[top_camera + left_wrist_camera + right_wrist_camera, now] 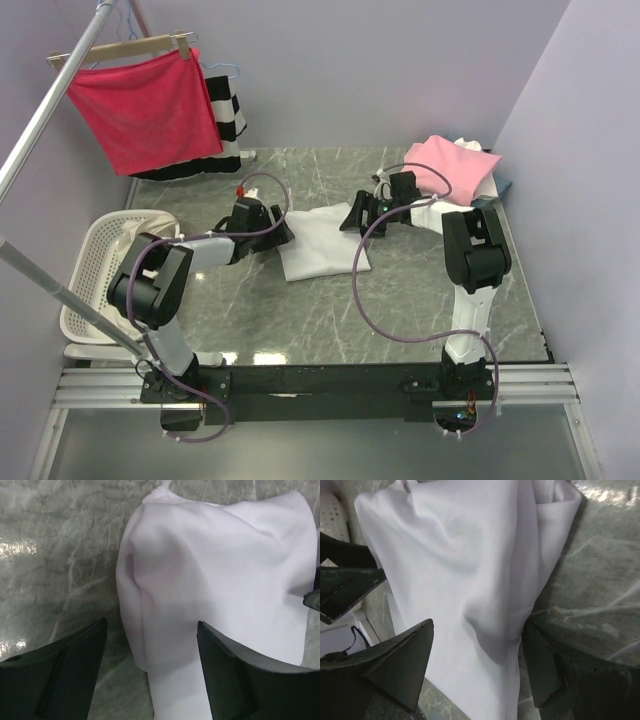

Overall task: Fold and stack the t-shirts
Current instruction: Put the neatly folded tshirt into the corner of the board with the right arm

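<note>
The white t-shirt lies at three o'clock from the open left gripper and nine o'clock from the open right gripper.

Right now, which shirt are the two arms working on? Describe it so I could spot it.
On the grey marble table, look at the middle, between the left gripper and the right gripper. There lies the white t-shirt, folded into a rough rectangle. Unlike the pink t-shirt heaped at the back right, it lies alone.
</note>
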